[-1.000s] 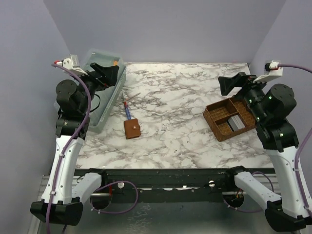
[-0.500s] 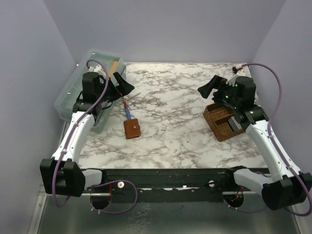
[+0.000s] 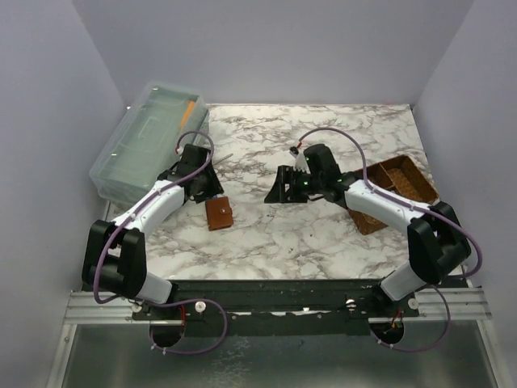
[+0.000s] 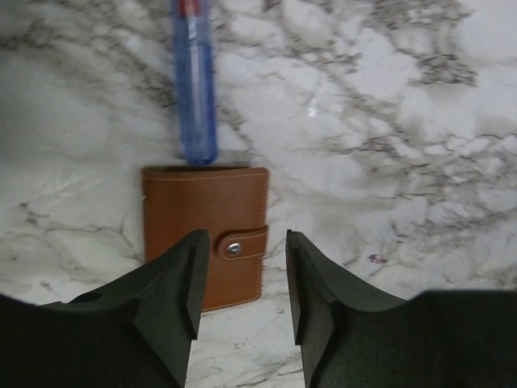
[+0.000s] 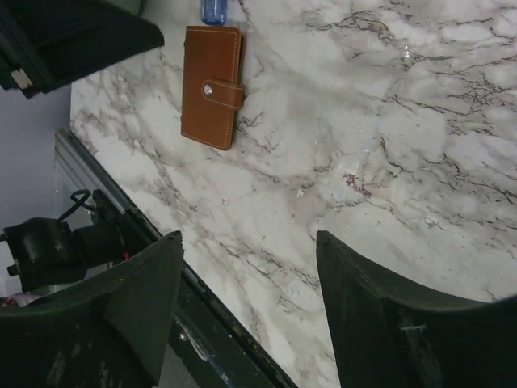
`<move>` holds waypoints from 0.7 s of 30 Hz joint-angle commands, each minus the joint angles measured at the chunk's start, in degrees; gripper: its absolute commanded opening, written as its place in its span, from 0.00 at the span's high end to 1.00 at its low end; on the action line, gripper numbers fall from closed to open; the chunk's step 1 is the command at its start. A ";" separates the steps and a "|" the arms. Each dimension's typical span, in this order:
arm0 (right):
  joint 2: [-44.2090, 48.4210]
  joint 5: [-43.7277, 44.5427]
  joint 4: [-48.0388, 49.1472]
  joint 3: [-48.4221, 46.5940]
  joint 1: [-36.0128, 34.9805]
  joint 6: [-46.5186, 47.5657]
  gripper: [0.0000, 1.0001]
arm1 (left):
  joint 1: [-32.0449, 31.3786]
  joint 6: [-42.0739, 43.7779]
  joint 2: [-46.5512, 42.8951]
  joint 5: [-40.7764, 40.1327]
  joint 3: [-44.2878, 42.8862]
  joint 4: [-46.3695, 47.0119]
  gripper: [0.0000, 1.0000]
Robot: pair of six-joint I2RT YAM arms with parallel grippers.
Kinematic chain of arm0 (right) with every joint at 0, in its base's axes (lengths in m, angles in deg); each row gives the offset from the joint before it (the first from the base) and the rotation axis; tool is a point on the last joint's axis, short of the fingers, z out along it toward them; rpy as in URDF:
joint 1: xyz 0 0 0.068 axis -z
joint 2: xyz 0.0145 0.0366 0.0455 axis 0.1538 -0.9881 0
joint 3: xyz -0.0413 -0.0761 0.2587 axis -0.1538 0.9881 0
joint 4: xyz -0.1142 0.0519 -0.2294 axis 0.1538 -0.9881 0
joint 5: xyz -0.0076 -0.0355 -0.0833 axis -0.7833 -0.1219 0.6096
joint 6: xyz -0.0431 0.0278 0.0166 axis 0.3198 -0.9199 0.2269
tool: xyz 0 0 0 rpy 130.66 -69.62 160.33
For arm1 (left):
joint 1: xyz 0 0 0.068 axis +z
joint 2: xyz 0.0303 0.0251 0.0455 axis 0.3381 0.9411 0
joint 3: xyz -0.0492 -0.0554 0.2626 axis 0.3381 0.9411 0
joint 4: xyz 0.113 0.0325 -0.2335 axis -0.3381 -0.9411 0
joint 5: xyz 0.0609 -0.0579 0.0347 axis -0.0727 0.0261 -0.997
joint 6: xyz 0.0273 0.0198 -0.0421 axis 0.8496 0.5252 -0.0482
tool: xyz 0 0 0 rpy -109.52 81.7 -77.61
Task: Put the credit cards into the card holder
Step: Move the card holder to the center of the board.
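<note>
The closed card holder (image 3: 218, 213) lies on the counter (image 3: 266, 234) right below the left fingers (image 4: 174, 291), which stand apart over its snap tab (image 4: 234, 249). The right fingers (image 5: 137, 307), spread wide, hover well apart from it. A second ago both arms were out at the counter's sides; the holder hasn't moved.

The card holder (image 4: 202, 202) is partly hidden behind the left pincer (image 4: 244, 242); the blue tool (image 4: 195, 97) runs off the top.

Left black gripper (image 3: 208, 189) just behind a folded tan-brown leather wallet (image 3: 219, 213) on the white marble table (image 3: 275, 234); right gripper (image 3: 277, 192) mid-table.
</note>
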 commanded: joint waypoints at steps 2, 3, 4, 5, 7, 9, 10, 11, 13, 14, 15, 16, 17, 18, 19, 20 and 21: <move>-5.93 -1.81 7.09 -0.52 -1.52 -1.20 0.38 | 0.22 -5.84 -4.48 -11.09 8.05 0.58 0.52; -7.20 -2.95 7.99 -0.71 -1.56 -1.42 0.41 | 0.29 -6.18 -4.85 -11.70 9.37 1.47 0.51; -8.55 -4.06 8.81 -1.11 -1.57 -1.67 0.45 | 0.53 -6.22 -4.72 -10.79 10.41 2.65 0.50; -9.87 -5.23 9.60 -1.63 -1.63 -2.01 0.49 | 1.15 -6.10 -4.25 -8.58 11.16 3.83 0.51; -12.01 -7.25 12.12 -2.38 -1.88 -2.91 0.51 | 1.96 -6.14 -2.86 -5.26 11.62 5.43 0.52; -13.77 -8.80 14.67 -2.73 -2.12 -3.81 0.51 | 1.98 -6.26 -1.40 -3.16 12.37 7.25 0.52; -14.57 -9.41 15.69 -2.83 -2.15 -4.25 0.50 | 2.03 -6.09 -0.38 -2.00 12.84 8.55 0.52; -15.40 -9.96 16.37 -2.86 -2.18 -4.50 0.50 | 2.04 -5.93 1.02 0.25 13.07 9.41 0.51; -16.98 -10.73 16.98 -3.19 -2.18 -5.01 0.50 | 2.02 -5.90 4.02 3.47 13.22 10.33 0.52; -17.54 -10.87 17.23 -3.17 -2.18 -5.14 0.50 | 1.86 -5.81 5.41 5.11 13.27 10.82 0.54; -17.79 -10.71 17.49 -2.96 -2.13 -5.31 0.50 | 1.44 -5.51 6.54 6.28 13.31 11.43 0.56; -17.85 -10.37 17.94 -2.46 -2.18 -5.36 0.50 | 0.61 -5.27 7.21 6.60 13.34 11.90 0.57; -17.74 -9.71 18.16 -1.94 -2.18 -5.06 0.50 | -0.57 -5.22 7.55 6.24 13.50 12.28 0.59; -17.52 -8.77 17.87 -1.55 -2.18 -4.45 0.50 | -1.87 -5.32 7.76 5.96 13.75 12.98 0.60; -17.32 -7.54 17.00 -1.33 -2.17 -3.67 0.50 | -3.02 -5.69 7.95 5.98 13.95 13.74 0.60; -17.07 -6.05 16.06 -1.10 -2.18 -2.99 0.50 | -4.23 -6.38 8.22 6.18 14.19 14.41 0.61; -16.87 -4.64 14.72 -1.12 -2.16 -2.16 0.50 | -5.23 -7.28 8.57 6.72 14.38 15.28 0.63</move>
